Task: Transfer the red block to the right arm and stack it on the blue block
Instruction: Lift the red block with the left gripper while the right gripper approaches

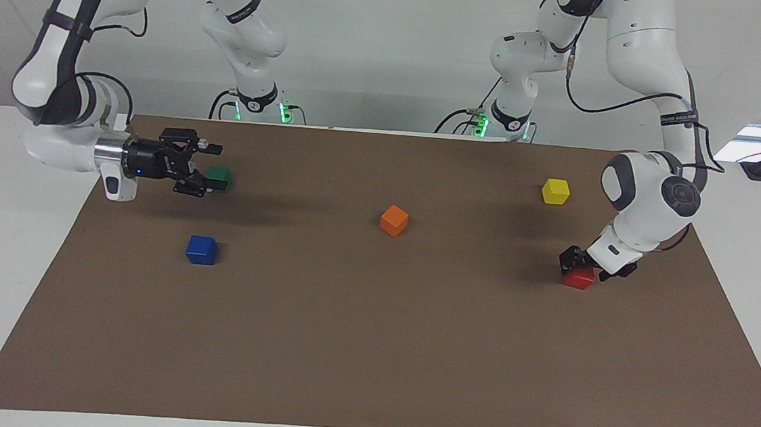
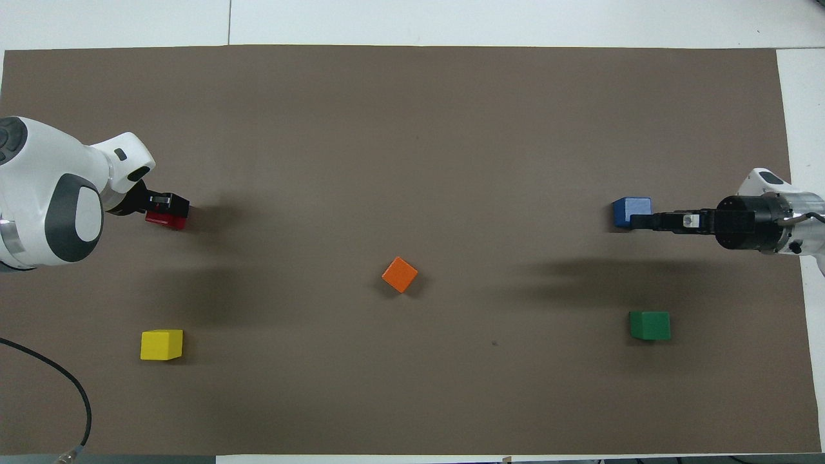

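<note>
Now the left pincer point(image 1: 581, 266) straddles the red block point(image 1: 580, 279) on the desk point(image 1: 370, 348), closure unclear; clamp squarely before lifting. Right pincer point(image 1: 211, 167) moves, spread.

Brown mat point(image 1: 370, 348) on white table point(image 1: 7, 211) (five cubes) — red block point(image 1: 580, 279), blue block point(image 1: 202, 250), orange point(image 1: 393, 220), yellow point(image 1: 555, 191), green point(image 1: 219, 175).

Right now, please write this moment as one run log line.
left gripper: down at red block | right gripper: moving, raised | blue block: bare
</note>
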`<action>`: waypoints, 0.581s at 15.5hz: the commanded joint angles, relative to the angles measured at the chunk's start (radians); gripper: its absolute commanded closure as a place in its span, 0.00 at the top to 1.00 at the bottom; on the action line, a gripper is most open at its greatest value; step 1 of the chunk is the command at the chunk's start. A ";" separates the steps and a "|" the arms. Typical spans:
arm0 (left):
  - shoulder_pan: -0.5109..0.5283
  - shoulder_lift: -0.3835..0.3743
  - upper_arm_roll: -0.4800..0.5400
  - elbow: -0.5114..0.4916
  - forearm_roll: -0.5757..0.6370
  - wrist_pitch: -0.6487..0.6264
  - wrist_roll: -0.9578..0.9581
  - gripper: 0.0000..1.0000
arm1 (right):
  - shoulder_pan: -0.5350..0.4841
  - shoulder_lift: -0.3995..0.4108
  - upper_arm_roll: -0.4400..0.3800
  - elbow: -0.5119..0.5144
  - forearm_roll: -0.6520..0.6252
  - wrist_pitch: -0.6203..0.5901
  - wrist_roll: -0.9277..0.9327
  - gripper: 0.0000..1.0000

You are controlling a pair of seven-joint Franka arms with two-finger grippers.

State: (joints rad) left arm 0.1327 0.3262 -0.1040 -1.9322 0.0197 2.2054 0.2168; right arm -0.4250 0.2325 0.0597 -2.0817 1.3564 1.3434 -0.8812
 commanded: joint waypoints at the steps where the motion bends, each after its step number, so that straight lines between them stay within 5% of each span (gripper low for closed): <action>1: 0.004 -0.019 0.000 -0.030 0.005 0.019 0.001 0.36 | 0.020 0.062 0.011 -0.001 0.102 -0.043 -0.022 1.00; 2: 0.008 -0.021 -0.002 -0.027 0.003 0.011 -0.001 0.12 | 0.035 0.064 0.011 -0.003 0.128 -0.044 -0.022 1.00; 3: 0.010 -0.019 -0.002 -0.016 0.000 -0.006 -0.001 0.00 | 0.055 0.064 0.011 -0.008 0.150 -0.049 -0.022 1.00; 9: -0.002 -0.019 -0.006 0.252 -0.152 -0.355 -0.267 0.00 | 0.152 0.073 0.011 -0.086 0.315 -0.134 -0.031 1.00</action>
State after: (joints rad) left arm 0.1343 0.3168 -0.1056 -1.7908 -0.0978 2.0020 0.0729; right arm -0.2922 0.3078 0.0698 -2.1207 1.6020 1.2514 -0.8921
